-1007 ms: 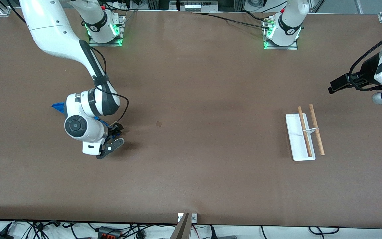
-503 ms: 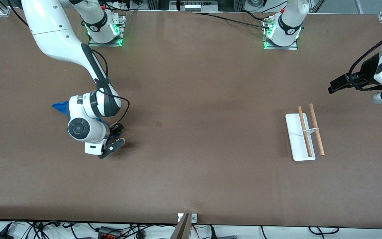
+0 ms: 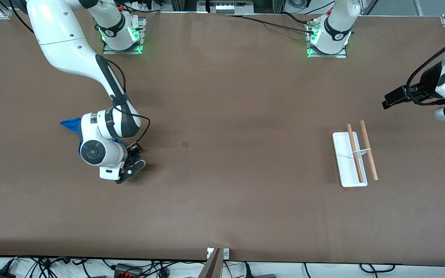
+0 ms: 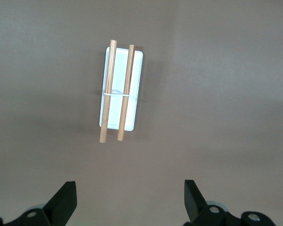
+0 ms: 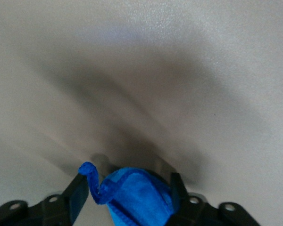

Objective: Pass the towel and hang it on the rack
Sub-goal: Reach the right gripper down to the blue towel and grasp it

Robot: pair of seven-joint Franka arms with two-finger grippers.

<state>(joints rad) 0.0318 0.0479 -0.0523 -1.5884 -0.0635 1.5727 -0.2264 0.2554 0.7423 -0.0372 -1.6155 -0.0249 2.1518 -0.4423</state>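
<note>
Shifted slightly since half a second ago: right claw [image 3: 126, 154] with wrist nudged a touch toward the front camera, low over the desk [image 3: 230, 200] near the right arm's end. Closing on the towel [image 5: 132, 195], blue fold bunched between the fingers [image 5: 78, 195]; a blue corner poking out at about ten o'clock from the wrist. Left claw [image 4: 129, 207] unchanged, waiting spread wide, up over the rack [image 4: 118, 94]. Rack resting toward the left arm's end, two wooden rods above its white base. Brown desk, bare; cables and power strips along both long edges.
</note>
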